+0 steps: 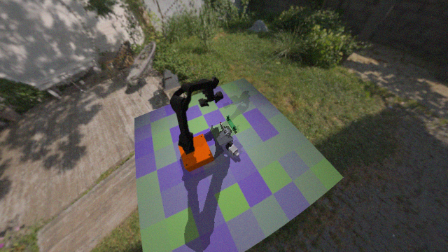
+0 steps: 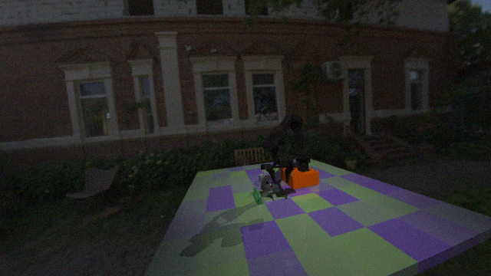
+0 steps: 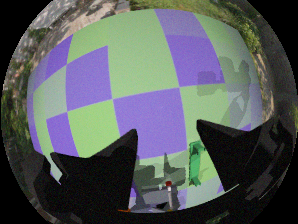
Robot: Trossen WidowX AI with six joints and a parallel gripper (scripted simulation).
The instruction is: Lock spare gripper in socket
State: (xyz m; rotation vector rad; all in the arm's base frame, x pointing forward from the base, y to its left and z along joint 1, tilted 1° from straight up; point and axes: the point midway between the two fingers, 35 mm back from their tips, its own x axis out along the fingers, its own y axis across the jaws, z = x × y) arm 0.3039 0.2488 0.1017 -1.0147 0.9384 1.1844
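Note:
My gripper (image 1: 211,99) (image 3: 167,128) is open, with nothing between its fingers. It hangs above the table, beyond the mount as the top camera sees it. The grey mount (image 1: 225,137) (image 2: 265,183) (image 3: 152,196) stands beside my orange base; in the wrist view it is low in the middle, partly cut off. A small red spot (image 3: 168,183) on it looks like the lock pin's end; the rest of the pin and the socket are too small to make out. A green piece (image 1: 231,124) (image 2: 257,196) (image 3: 195,161), apparently the spare gripper, is on the table close beside the mount.
My orange base (image 1: 196,154) (image 2: 304,179) is close beside the mount. The purple and green checkered table (image 1: 260,189) (image 2: 322,238) (image 3: 145,60) ends at an edge beyond my raised arm. The arm's dark shadow falls across the table.

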